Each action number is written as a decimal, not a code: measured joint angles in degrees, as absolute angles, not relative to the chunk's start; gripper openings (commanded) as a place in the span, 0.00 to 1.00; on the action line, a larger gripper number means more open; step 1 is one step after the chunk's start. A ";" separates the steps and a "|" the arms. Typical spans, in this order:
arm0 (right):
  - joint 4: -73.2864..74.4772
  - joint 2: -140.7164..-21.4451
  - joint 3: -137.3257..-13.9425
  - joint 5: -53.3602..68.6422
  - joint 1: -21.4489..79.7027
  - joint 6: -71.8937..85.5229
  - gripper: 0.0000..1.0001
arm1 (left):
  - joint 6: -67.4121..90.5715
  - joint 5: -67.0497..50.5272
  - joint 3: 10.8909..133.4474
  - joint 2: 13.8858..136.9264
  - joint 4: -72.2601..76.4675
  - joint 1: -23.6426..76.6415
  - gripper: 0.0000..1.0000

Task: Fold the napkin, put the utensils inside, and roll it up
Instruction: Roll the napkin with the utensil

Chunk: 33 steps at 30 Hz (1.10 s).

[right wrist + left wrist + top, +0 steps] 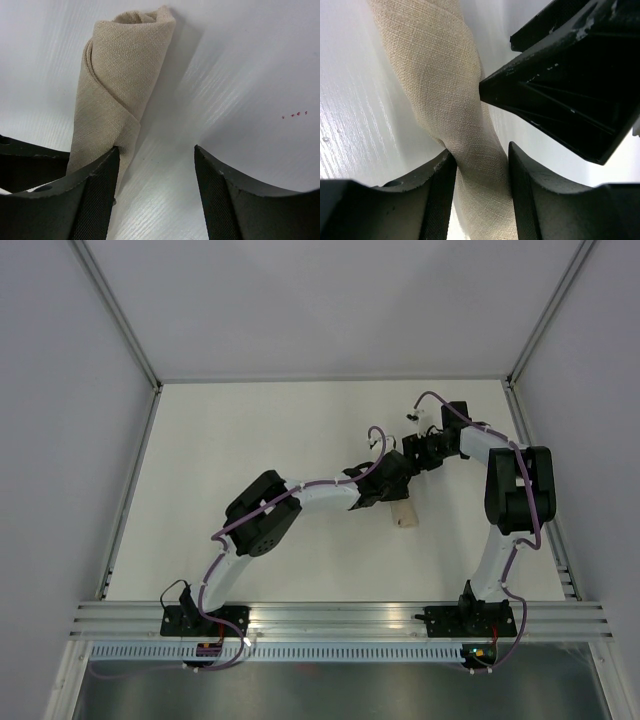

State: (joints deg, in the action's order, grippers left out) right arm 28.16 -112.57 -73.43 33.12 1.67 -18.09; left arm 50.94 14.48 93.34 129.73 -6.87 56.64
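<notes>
The beige napkin [402, 515] lies on the white table as a tight roll, mostly covered by the arms in the top view. In the left wrist view the napkin roll [445, 90] runs between the fingers of my left gripper [481, 150], which stands open around it; the left finger's tip touches the cloth. My right gripper [156, 148] is open over bare table, its left finger against the side of the napkin roll [120, 75]. The right gripper's black finger [560, 85] rests against the roll's side. The utensils are hidden.
Both arms meet at the middle right of the white table [250, 440]. Grey walls with aluminium posts [130, 330] enclose the table on three sides. A metal rail [340, 615] carries the arm bases at the near edge.
</notes>
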 measured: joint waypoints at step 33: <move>18.72 -107.39 -64.97 30.70 0.54 -14.35 0.68 | 43.77 13.32 87.99 125.14 -7.44 56.77 0.63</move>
State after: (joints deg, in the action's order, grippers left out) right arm 18.72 -107.39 -64.97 30.70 0.54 -14.35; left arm 43.77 13.32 87.99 125.14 -7.44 56.77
